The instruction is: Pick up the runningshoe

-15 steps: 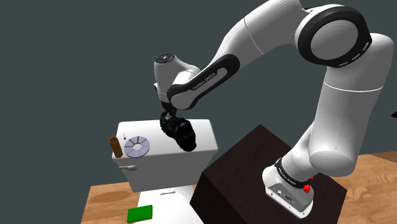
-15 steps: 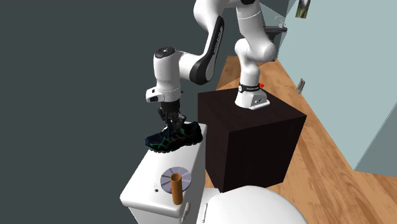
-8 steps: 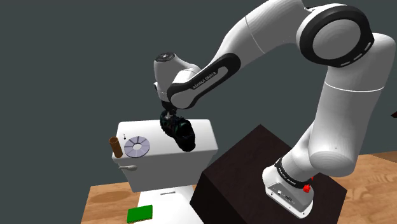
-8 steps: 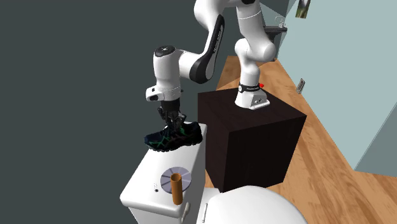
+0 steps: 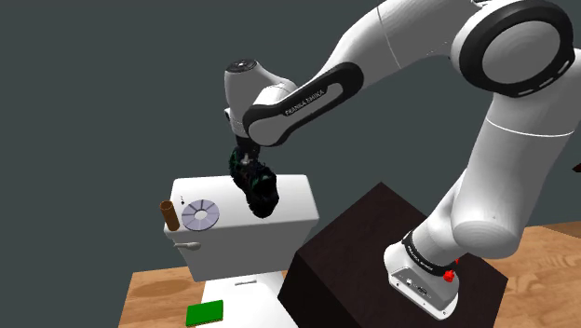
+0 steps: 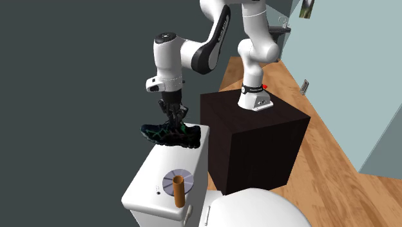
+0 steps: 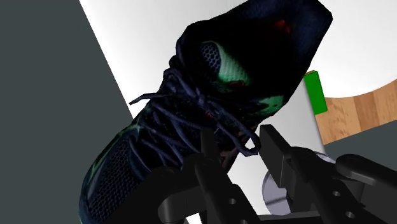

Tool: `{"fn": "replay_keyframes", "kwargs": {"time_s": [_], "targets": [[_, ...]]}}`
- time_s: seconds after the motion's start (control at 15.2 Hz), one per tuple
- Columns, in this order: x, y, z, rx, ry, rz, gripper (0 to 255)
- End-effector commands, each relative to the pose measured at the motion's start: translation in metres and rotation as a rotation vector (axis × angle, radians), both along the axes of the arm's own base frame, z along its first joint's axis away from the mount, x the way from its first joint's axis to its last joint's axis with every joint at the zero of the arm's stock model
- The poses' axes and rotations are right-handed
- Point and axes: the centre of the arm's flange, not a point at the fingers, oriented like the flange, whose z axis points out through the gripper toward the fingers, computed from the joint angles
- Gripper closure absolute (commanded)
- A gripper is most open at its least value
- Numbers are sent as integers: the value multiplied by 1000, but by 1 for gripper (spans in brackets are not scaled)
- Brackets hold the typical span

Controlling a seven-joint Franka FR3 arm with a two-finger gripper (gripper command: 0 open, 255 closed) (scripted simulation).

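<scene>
The running shoe [image 5: 259,189] is black with green accents and dark laces. It hangs just above the white toilet tank lid [image 5: 300,200], at the end nearest the stand. My gripper [image 5: 246,170] comes down onto it from above and is shut on its upper near the laces. In the second exterior view the shoe [image 6: 171,133] hangs roughly level under the gripper [image 6: 175,118], just above the lid [image 6: 154,177]. Seen from the wrist, the two black fingers [image 7: 208,147] clasp the laced part of the shoe [image 7: 210,95], which fills the space ahead of the gripper [image 7: 238,145].
A brown cylinder [image 5: 169,215] stands at the tank's other end, beside a round grey flush button [image 5: 199,215]. A green block [image 5: 205,313] lies on the wooden floor below. The dark box stand [image 5: 372,266] is close beside the tank. A toilet seat [image 6: 251,209] sits in front.
The gripper has risen with the shoe in its grasp. The shoe has left the tank lid and shifted toward the second exterior view's left.
</scene>
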Motion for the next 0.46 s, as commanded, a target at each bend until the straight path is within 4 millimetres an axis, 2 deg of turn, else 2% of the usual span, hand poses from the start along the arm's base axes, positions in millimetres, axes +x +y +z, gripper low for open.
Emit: {"fn": "replay_keyframes", "kwargs": {"time_s": [0.0,0.26,0.4], "targets": [[0,-1,11,1,-2,0,255],[0,-1,32,1,-2,0,255],[0,-1,33,1,-2,0,255]]}}
